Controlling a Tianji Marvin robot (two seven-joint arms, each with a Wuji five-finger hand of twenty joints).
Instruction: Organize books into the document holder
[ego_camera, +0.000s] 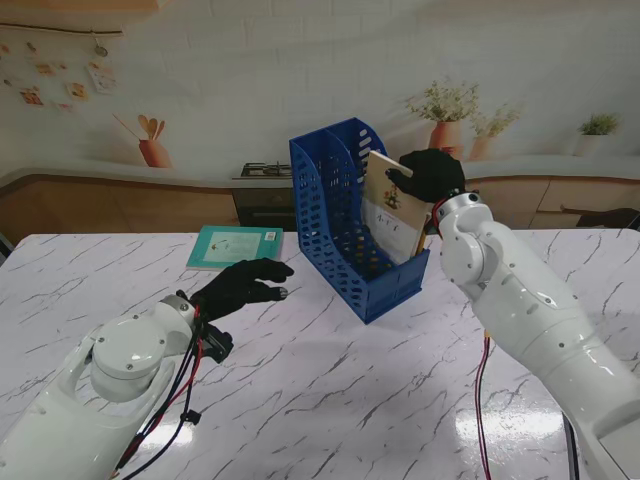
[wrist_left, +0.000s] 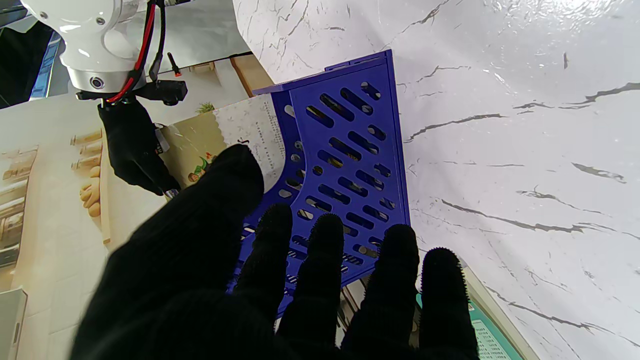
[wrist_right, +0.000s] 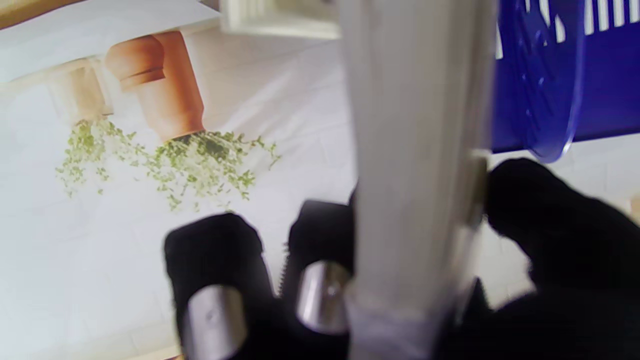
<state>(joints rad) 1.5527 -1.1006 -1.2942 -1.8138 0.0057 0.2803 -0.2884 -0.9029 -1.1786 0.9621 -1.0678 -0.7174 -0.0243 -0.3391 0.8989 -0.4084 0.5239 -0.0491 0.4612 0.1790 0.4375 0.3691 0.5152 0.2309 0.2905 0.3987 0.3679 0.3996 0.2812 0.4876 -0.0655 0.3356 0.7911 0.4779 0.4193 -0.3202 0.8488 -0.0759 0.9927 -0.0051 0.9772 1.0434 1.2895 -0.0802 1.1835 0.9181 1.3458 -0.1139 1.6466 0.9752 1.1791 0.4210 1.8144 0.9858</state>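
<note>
Left robot hand (ego_camera: 240, 287): my nearest piece, black-gloved, palm sideways low over the bench (ego_camera: 330, 400) on my left side; fingers spread and straight, holding nothing. In the left wrist view the fingertips (wrist_left: 327, 235) point toward the side wall of the holder.
Teal book (ego_camera: 235, 246): flat on the bench, just beyond the left robot hand toward the far left edge, cover up; not touched as far as I can tell.
Document holder (ego_camera: 345, 215): blue, perforated, standing near the middle of the bench, turned at an angle to its edges, with its low open front toward me and to the right.
Tan book (ego_camera: 392, 205): upright and tilted, its lower part inside the right compartment of the document holder, its top sticking out past the wall.
Right robot hand (ego_camera: 430, 175): farthest from me, black-gloved, closed on the top edge of the tan book; the right wrist view shows the thumb on one face and the fingers (wrist_right: 320, 250) on the other, blurred.
</note>
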